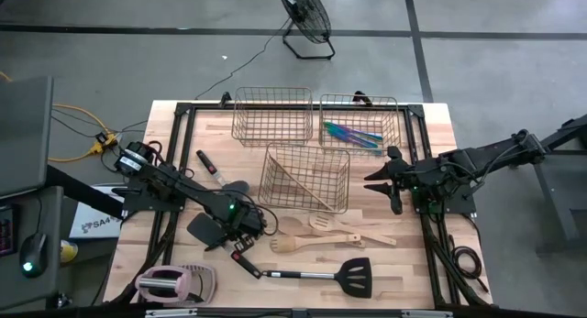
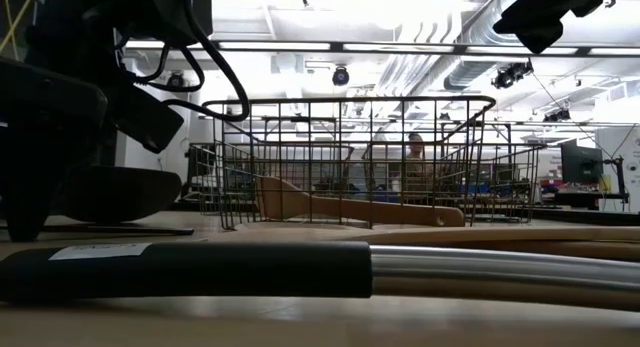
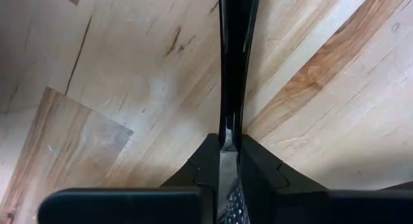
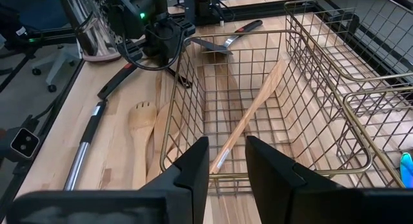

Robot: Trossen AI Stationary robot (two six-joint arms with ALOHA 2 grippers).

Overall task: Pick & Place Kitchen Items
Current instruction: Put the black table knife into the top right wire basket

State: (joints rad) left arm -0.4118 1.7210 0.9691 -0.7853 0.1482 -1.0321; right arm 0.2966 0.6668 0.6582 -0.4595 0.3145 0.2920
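Note:
My left gripper [image 1: 243,235] is near the table's front left, shut on a black utensil [image 1: 204,231] whose dark head shows beside the arm. In the low view the head [image 2: 120,192] sits low by the table. My right gripper [image 1: 374,182] is open and empty just right of the centre wire basket [image 1: 307,146]. A pale wooden spatula [image 4: 251,114] leans inside that basket. Iridescent pieces [image 1: 353,133] lie in the far right basket [image 1: 359,98]. Wooden spoons [image 1: 286,244] and a metal-handled black spatula [image 1: 316,275] lie on the table. My left gripper pinches the black utensil's thin handle [image 3: 231,114] between its two fingers [image 3: 206,162], coming nearly straight down from above. The handle runs on ahead of the fingers, along them, over the wooden table top. Whether it is lifted clear I cannot tell.
Another black spatula with a red-marked handle [image 1: 229,185] lies left of the centre basket. An empty wire basket [image 1: 272,91] stands at the far middle. A pink-and-white gadget [image 1: 174,283] sits at the near left corner. More wooden utensils [image 1: 335,228] lie in front of the centre basket.

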